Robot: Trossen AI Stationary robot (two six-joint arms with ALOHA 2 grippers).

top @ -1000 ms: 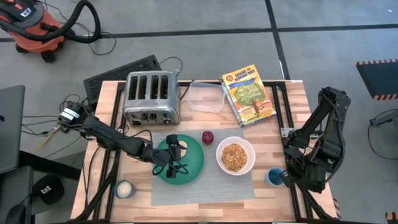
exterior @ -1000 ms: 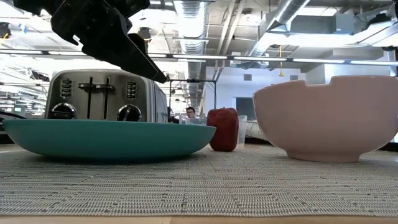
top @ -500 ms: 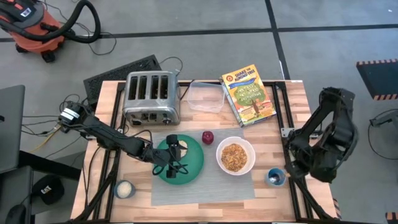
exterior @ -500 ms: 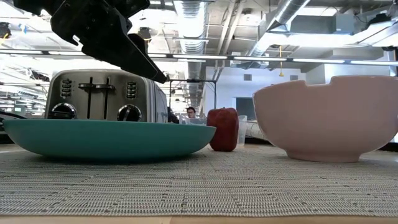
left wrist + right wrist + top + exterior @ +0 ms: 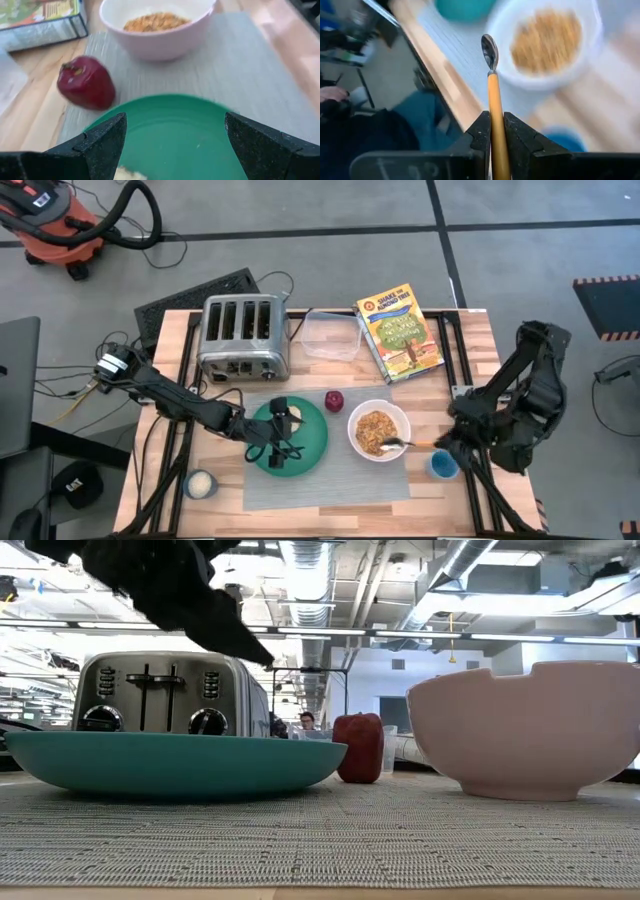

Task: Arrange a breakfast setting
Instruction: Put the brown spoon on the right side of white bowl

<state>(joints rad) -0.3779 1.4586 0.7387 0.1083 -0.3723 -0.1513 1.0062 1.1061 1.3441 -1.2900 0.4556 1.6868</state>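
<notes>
A grey placemat [image 5: 330, 480] bears a teal-green plate [image 5: 312, 442] and a white bowl [image 5: 354, 442] of cereal. A dark-red fruit [image 5: 334, 400] stands at the mat's far edge. My left gripper [image 5: 283, 433] hovers open just above the plate [image 5: 175, 135], its fingers wide apart. A pale bit of bread [image 5: 128, 174] shows on the plate below them. At the right, my right gripper [image 5: 438, 446] is shut on a spoon [image 5: 405, 445] with a wooden handle and a metal head. The head is over the bowl's right rim. My right gripper pinches the spoon's wooden handle [image 5: 493, 131] between its two fingers, back from the metal head [image 5: 489, 50]. The fingers lie along the handle, and the spoon sticks out ahead of them toward the table's left. It is lifted clear and slants down toward the bowl.
A chrome toaster [image 5: 243, 335], a clear plastic container [image 5: 332, 335] and a cereal box [image 5: 400, 330] stand along the far side. There is a blue cup [image 5: 441, 467] right of the mat, under my right gripper. A small grey-blue cup [image 5: 200, 484] is at the near left.
My right gripper has risen from the blue cup and rolled its wrist. The spoon now shows clear of the cup, pointing toward the table's left with its head over the bowl's rim.
</notes>
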